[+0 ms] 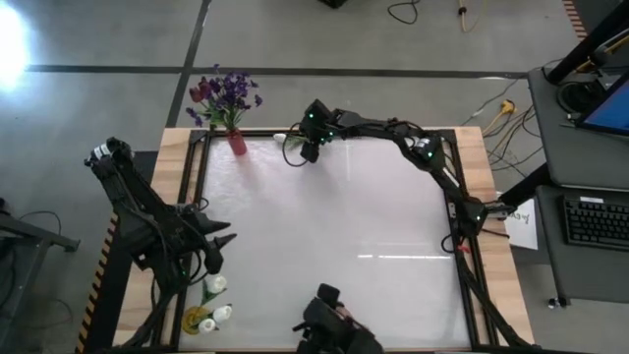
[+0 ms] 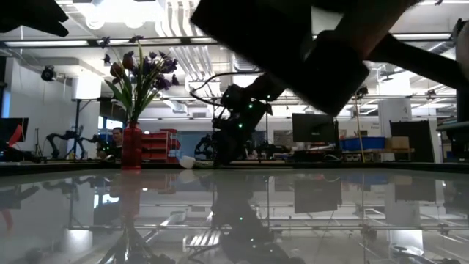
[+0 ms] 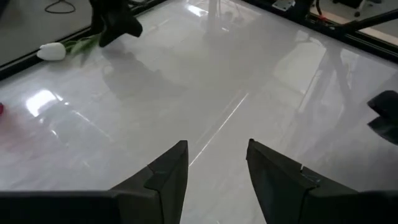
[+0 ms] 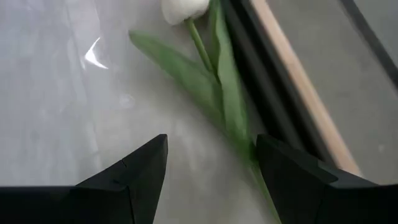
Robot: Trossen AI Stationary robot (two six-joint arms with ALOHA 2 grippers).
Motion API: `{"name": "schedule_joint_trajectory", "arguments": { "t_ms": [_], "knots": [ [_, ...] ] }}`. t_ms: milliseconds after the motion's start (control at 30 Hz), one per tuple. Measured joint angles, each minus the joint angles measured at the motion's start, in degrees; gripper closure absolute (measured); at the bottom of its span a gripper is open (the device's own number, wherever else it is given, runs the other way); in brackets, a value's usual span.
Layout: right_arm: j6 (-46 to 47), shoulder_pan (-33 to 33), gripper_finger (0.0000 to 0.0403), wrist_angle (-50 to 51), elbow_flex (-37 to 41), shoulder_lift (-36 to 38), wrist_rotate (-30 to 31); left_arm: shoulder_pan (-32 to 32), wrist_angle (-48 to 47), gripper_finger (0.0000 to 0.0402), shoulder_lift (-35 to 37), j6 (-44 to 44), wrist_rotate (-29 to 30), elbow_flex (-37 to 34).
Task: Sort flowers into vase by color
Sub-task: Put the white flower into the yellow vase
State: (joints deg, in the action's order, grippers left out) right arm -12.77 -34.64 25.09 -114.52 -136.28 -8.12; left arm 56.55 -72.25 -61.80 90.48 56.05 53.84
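A white tulip (image 4: 184, 9) lies flat on the table along its far edge, its green stem and leaves (image 4: 217, 93) on the surface. It also shows in the high view (image 1: 284, 138) and the low view (image 2: 187, 161). My right gripper (image 4: 211, 146) hangs open over the stem, one finger on each side, and shows in the high view (image 1: 311, 149). The stem runs off beside one finger. A red vase (image 1: 237, 144) at the far left holds purple blossoms and dark red tulips (image 1: 224, 93). A yellow vase (image 1: 196, 321) at the near left holds white tulips (image 1: 214, 285). My left gripper (image 1: 226, 239) is open and empty.
The table's black frame and wooden border (image 4: 298, 81) run right beside the lying tulip. The white table top (image 1: 344, 226) lies between the two arms. Another dark gripper reaches in at the near edge.
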Motion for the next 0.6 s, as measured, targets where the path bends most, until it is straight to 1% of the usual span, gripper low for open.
{"name": "schedule_joint_trajectory", "arguments": {
  "t_ms": [200,300,400,500,600],
  "knots": [
    [-2.16,-0.58,0.0165,2.49,-4.52,-3.71,-1.28,0.00,-0.04,0.0249,0.00,-1.09,0.20,-0.02],
    [-2.34,-0.76,0.0167,5.79,-6.40,-4.47,-4.02,0.00,-0.11,0.0249,-0.06,-1.46,0.24,-0.08],
    [-1.81,-0.65,0.0175,10.04,-7.87,-4.13,-2.31,0.00,-0.27,0.0249,-0.09,-1.46,0.31,-0.40],
    [-3.24,-0.61,0.0187,17.54,-9.11,-2.57,-3.62,0.00,-0.32,0.0249,-0.08,-1.48,0.37,-0.89],
    [-5.37,-0.43,0.0195,22.08,-11.02,-0.98,-3.97,0.00,-0.45,0.0249,-0.11,-1.48,0.39,-1.20]
  ]
}}
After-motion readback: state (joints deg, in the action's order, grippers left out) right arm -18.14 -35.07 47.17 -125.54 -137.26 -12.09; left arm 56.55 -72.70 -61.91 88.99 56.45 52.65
